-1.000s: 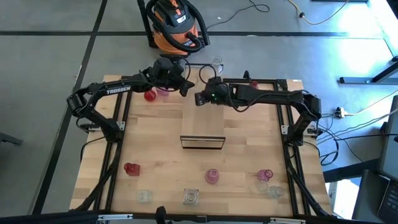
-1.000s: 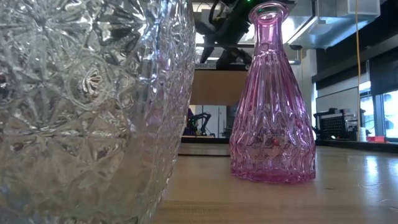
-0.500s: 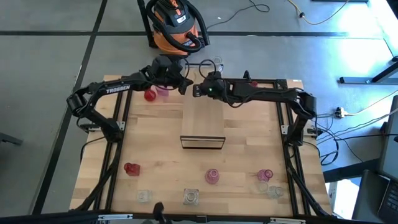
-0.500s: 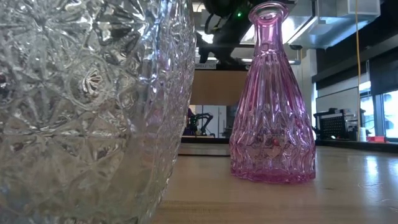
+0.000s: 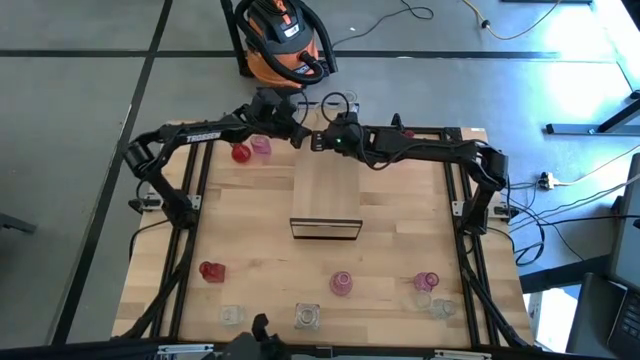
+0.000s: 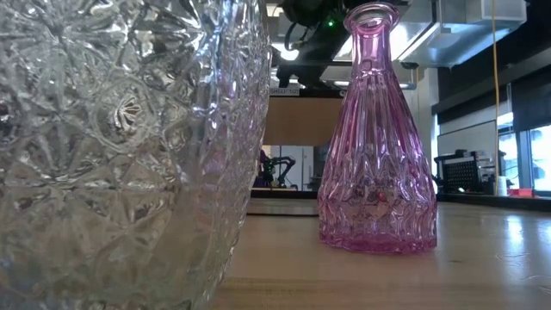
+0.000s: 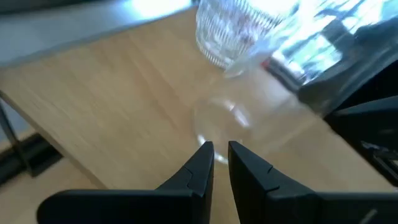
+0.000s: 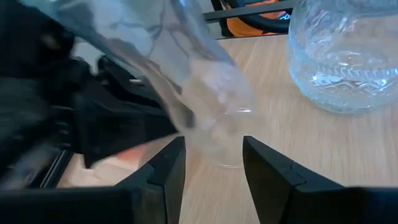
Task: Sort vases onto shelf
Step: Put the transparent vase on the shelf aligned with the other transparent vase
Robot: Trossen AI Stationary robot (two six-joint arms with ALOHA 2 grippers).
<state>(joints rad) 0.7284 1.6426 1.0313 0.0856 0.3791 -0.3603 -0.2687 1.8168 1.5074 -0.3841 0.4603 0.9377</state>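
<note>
Both arms are stretched out to the far edge of the counter [image 5: 240, 230] and the two pincers nearly meet there. The right pincer [image 8: 211, 155] has its fingers partly open on either side of the base of a clear bottle vase [image 8: 205, 93]. The vase leans hard over, but the right pincer isn't closed on it. Just past that pincer on the wood stands a round clear vase [image 8: 339, 56].

The left pincer [image 7: 221, 155] is clenched almost shut with only a sliver of gap. There's blurry glass right off its tips, but I can't tell if it actually touches it. From above, it sits just beside the right pincer.

The shelf [image 5: 325, 190] is right under both pincers, toward the middle of the counter, with the round clear vase on top. A red vase [image 5: 240, 153] and a pink vase [image 5: 261, 146] stand close together beside the left pincer's arm.

The rest of the vases are well away from both pincers along the near edge, including a tall pink vase [image 6: 374, 155] and a cut-glass vase [image 6: 120, 146] that fill the low camera.
</note>
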